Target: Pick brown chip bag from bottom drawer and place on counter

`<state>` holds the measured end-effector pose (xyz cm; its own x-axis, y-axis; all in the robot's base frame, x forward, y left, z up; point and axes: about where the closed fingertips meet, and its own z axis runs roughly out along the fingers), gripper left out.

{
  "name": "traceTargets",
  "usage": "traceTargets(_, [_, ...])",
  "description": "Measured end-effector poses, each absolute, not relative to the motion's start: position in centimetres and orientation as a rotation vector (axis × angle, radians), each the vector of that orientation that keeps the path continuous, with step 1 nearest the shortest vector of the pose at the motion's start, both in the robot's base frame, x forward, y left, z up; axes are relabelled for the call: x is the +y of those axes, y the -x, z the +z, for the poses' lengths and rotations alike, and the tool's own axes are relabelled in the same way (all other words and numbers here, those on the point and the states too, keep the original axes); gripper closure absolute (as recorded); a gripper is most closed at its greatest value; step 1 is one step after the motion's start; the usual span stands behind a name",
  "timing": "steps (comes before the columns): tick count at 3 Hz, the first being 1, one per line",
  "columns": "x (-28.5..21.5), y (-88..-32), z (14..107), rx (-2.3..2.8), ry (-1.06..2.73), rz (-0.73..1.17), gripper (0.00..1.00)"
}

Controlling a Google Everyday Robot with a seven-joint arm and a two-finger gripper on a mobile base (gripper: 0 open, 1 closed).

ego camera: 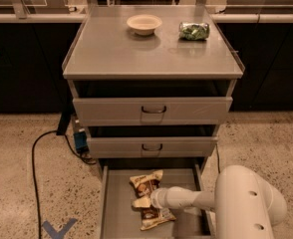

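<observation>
The brown chip bag (147,182) lies crinkled on the floor of the open bottom drawer (119,208), its long side running front to back. My gripper (147,202) reaches in from the right at the end of a white arm and sits right at the bag's middle, covering part of it. The bag rests on the drawer floor. The counter (121,51) is the grey top of the cabinet, well above the drawer.
A pale bowl (144,24) and a green and silver can lying on its side sit at the back of the counter. Two shut drawer fronts with dark handles (153,109) are above the open drawer. A black cable (35,153) lies on the floor at the left.
</observation>
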<state>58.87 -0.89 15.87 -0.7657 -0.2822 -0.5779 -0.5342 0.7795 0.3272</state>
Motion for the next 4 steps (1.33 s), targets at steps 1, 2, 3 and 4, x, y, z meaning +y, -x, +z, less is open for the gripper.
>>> traceTargets(1, [-0.9, -58.8, 15.8, 2.461, 0.611, 0.663, 0.42])
traceTargets(2, [-0.8, -58.8, 15.9, 2.461, 0.611, 0.664, 0.65])
traceTargets(3, [-0.6, -58.4, 18.6, 2.446, 0.630, 0.665, 0.88])
traceTargets(4, [-0.8, -59.1, 24.4, 2.421, 0.614, 0.612, 1.00])
